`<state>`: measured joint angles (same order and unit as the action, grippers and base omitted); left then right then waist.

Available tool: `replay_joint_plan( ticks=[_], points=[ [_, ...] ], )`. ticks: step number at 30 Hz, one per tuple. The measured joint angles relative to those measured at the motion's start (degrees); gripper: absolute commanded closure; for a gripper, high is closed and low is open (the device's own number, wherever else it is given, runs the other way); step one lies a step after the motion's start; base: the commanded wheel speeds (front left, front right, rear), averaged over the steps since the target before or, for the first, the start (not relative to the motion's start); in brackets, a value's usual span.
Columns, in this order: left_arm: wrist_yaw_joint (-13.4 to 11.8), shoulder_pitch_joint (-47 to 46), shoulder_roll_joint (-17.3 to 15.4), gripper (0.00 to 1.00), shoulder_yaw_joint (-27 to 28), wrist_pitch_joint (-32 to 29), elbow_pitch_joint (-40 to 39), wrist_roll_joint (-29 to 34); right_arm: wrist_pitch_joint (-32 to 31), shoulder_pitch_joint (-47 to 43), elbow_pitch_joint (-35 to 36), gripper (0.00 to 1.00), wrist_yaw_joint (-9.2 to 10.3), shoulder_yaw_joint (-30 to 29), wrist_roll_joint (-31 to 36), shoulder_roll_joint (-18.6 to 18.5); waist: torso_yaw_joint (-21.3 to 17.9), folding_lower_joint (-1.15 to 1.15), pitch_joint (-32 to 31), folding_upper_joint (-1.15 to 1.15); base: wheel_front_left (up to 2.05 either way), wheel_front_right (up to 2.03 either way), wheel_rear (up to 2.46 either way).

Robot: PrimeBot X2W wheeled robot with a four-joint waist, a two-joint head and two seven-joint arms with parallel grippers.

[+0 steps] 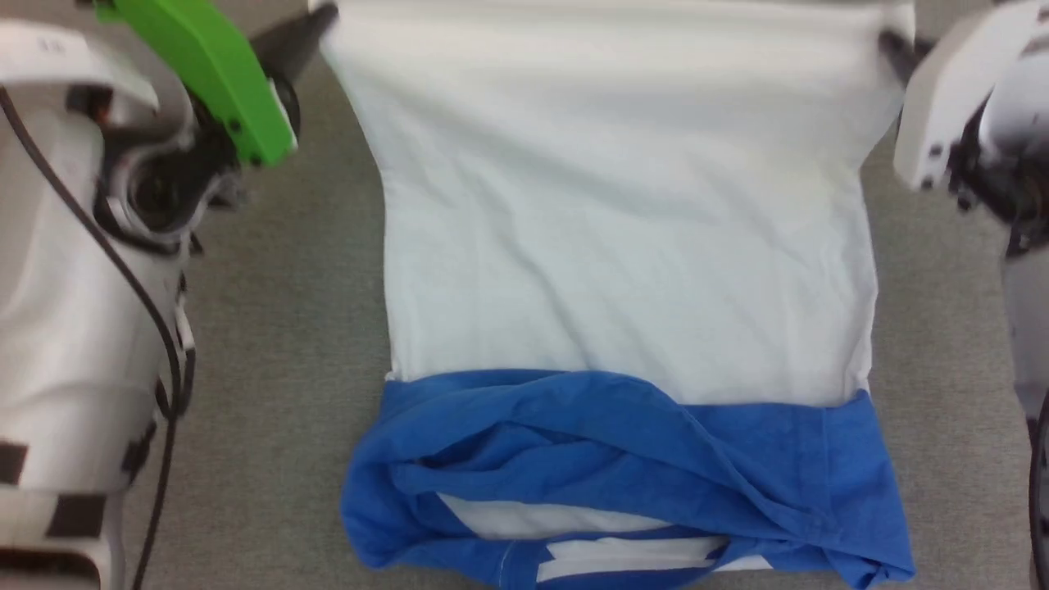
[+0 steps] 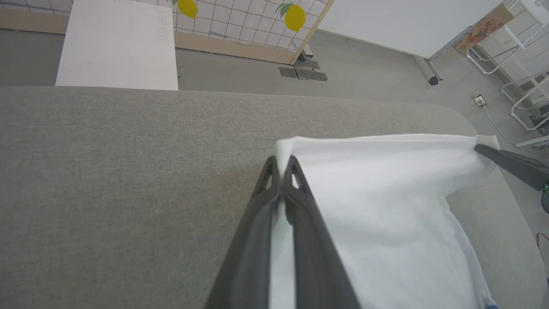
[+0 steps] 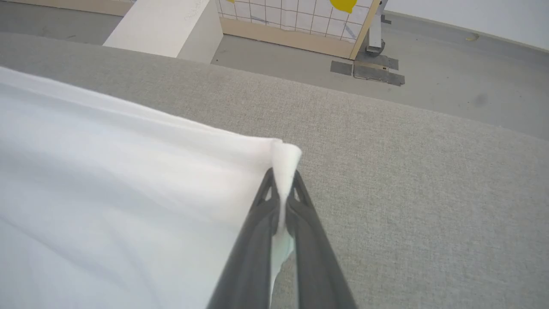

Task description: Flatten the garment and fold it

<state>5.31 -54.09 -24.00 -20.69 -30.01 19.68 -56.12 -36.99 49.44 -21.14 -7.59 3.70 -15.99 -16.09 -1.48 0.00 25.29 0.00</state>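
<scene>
The shirt (image 1: 623, 246) lies on the grey tabletop (image 1: 287, 369). Its white body is spread through the middle of the head view, and its blue sleeves (image 1: 574, 410) are bunched at the lower edge. At the upper left of the frame the left jaws are closed on one white corner. At the upper right the right jaws are closed on the other. For a clean fold, both corners should be carried toward the lower edge together, at equal height. The edge between them should be kept taut so that no wrinkles are trapped.

Head looks down; both wrists share the garment (image 1: 623, 205).
</scene>
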Motion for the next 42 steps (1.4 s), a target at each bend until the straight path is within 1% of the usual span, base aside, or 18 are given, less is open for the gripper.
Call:
replay_joint_plan(
  ticks=[6, 7, 8, 9, 16, 19, 23, 28, 36, 42],
  points=[
    [-0.4, 12.1, -0.6, 1.0, -0.2, 1.1, -6.6, -1.9, 0.9, -11.8, 5.5, 1.0, 0.0, 0.3, -5.7, -2.2, 0.7, 0.0, -7.3, 0.0, 0.0, 0.0, 0.0],
    [-1.0, 16.6, -1.0, 1.0, -0.4, 1.4, -9.3, -2.6, 0.9, -16.1, 7.7, 1.0, 0.0, -0.1, -7.1, -2.8, 1.0, 0.0, -9.8, 0.0, 0.0, 0.0, 0.0],
    [-1.4, 18.6, -1.1, 1.0, -0.3, 1.6, -10.5, -3.0, 0.9, -17.8, 8.5, 1.0, 0.0, -0.4, -7.7, -2.8, 1.1, 0.0, -10.7, 0.0, 0.0, 0.0, 0.0],
    [-2.1, 23.3, -1.3, 1.0, -0.2, 2.4, -13.3, -3.5, 0.8, -21.9, 10.6, 1.0, 0.0, -1.2, -8.8, -2.8, 1.3, 0.0, -12.9, 0.0, 0.0, 0.0, 0.0],
    [-5.1, 37.9, -1.6, 1.0, 1.0, 6.7, -22.9, -4.2, 0.5, -33.3, 16.5, 1.0, 0.0, -4.9, -11.3, -1.5, 1.8, -0.01, -18.7, 0.0, 0.0, 0.0, 0.0],
    [-6.5, 43.5, -1.5, 1.0, 1.1, 7.8, -25.5, -5.1, -0.4, -37.2, 18.4, 1.0, 0.0, -6.5, -11.8, -0.8, 1.9, -0.01, -20.1, 0.0, 0.0, 0.0, 0.0],
    [-7.5, 49.2, -1.0, 1.0, 0.8, 8.7, -26.3, -6.6, -1.6, -42.4, 20.3, 1.0, 0.0, -8.0, -11.8, 0.3, 2.1, 0.0, -20.7, 0.0, 0.0, 0.0, 0.0],
    [-8.0, 53.2, 0.1, 1.0, 1.0, 10.1, -25.0, -7.5, -1.9, -47.1, 20.3, 1.0, 0.0, -7.9, -11.4, 1.9, 1.8, -0.01, -20.5, 0.0, 0.0, 0.0, 0.0],
    [-9.4, 58.2, 0.3, 1.0, 0.7, 9.7, -21.7, -9.8, -1.8, -52.2, 17.1, 1.0, 0.0, -6.3, -9.9, 3.1, 1.5, 0.0, -20.6, 0.0, 0.0, 0.0, 0.0],
    [-10.9, 60.3, 0.2, 1.0, 0.0, 8.9, -19.8, -9.9, -0.7, -53.5, 15.1, 1.0, 0.0, -6.0, -9.1, 3.1, 1.4, 0.0, -21.0, 0.0, 0.0, 0.0, 0.0]
  ],
)
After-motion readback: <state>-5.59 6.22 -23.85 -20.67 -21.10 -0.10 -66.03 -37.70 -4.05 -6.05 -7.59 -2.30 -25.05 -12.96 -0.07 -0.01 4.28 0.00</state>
